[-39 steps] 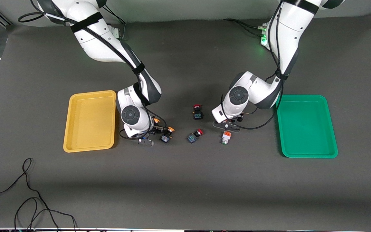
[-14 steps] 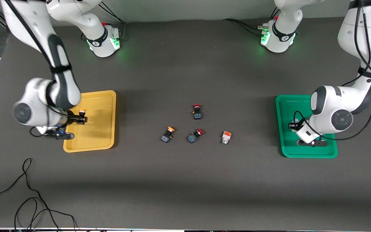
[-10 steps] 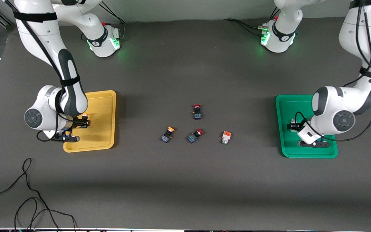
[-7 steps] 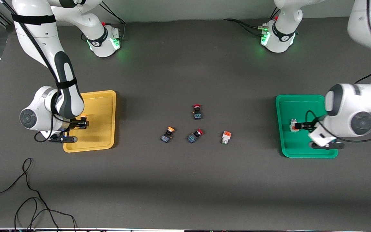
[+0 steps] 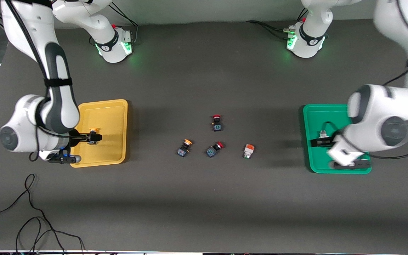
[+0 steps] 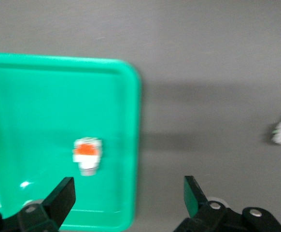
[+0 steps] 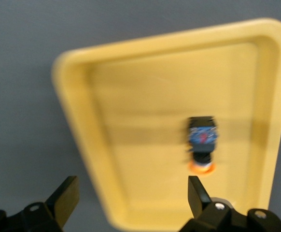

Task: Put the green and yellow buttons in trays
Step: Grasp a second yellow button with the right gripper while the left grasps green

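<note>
Both grippers have just released. The left gripper [image 6: 126, 203] hangs open over the green tray [image 5: 331, 113], where a white-bodied button [image 6: 87, 155] now lies. The right gripper [image 7: 131, 203], open too, is over the yellow tray [image 5: 113, 106], which holds a yellow-capped button [image 7: 202, 142]. One of each waits on the table [image 5: 204, 205].

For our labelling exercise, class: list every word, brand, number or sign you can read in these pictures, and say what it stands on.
No text can be read anywhere.
Right arm's base: a small dark mark on its collar, too small to read.
Left arm's base: the same kind of mark, too small to read.
Yellow tray, green tray, the switches on the table: no print visible.
</note>
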